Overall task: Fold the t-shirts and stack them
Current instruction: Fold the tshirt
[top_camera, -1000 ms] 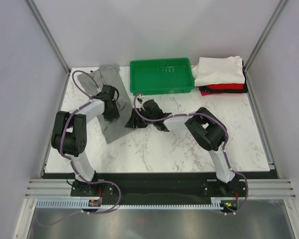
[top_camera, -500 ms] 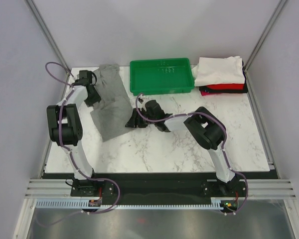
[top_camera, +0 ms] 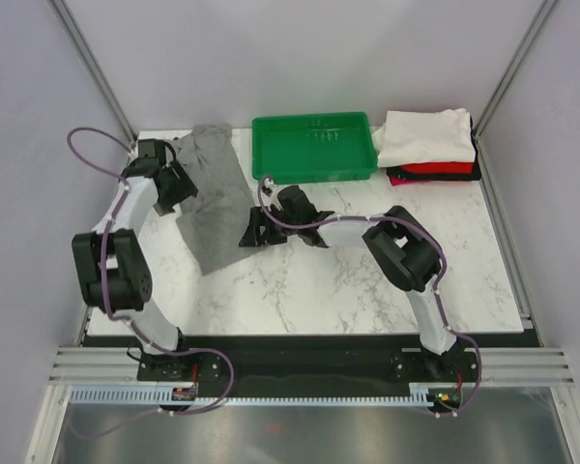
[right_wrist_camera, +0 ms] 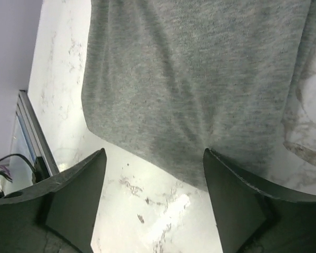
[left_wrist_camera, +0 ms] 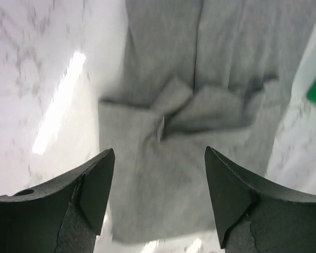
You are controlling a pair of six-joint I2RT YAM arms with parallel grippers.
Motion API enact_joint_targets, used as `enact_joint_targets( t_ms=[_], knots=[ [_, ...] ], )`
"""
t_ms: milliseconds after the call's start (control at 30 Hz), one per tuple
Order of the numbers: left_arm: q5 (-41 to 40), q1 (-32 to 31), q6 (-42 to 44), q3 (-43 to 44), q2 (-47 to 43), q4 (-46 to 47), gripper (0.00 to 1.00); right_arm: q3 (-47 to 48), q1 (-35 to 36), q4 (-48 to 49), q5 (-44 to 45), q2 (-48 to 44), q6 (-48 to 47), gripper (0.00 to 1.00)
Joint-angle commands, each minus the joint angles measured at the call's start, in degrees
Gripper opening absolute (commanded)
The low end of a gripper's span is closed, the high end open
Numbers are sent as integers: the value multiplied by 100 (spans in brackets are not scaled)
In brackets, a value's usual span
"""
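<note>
Free to pass over bare marble of table (top_camera: pixel 300 290) along near strip & R half. Blocked at back centre by green tray (top_camera: pixel 314 178), at back-R corner by folded stack (top_camera: pixel 427 135) just beside it, at back-L by grey shirt (top_camera: pixel 213 208), mid-table by R arm (top_camera: pixel 353 230) stretched low twd shirt. Hemmed in L & R by walls (top_camera: pixel 39 193)

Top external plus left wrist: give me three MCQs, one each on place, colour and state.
1. The grey t-shirt lies: A left of the green tray; B inside it; C right of it.
2. The top of the folded stack is: A red; B white; C black.
3. The left gripper has its fingers: A shut on cloth; B apart, holding nothing; C out of view.

1 A: it is spread beside the tray's left end.
2 B: white lies over red and black.
3 B: the left wrist view shows a gap with the shirt below.
</note>
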Motion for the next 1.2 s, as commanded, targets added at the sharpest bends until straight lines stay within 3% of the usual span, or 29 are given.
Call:
enact_joint_targets(
  t_ms=[0, 133, 300, 600, 1167],
  knots=[
    [490, -136, -339, -968, -1491, 446, 77, 355, -26, -1357, 137, -499, -791, 83],
    [676, -321, -515, -2215, -2362, 534, 77, 375, -192, -2139, 339, -964, -1020, 84],
    [597, -356, -777, -3263, -3188, 516, 79, -232, -562, -2264, 655, -1273, -906, 80],
    [79, -462, -1727, -5117, -4393, 938, 79, 171, -545, -2255, 225, -474, -792, 74],
    [236, -646, -1947, -5778, -3524, 2423, 70, 295, -272, -1939, 85, 344, -519, 53]
  ],
)
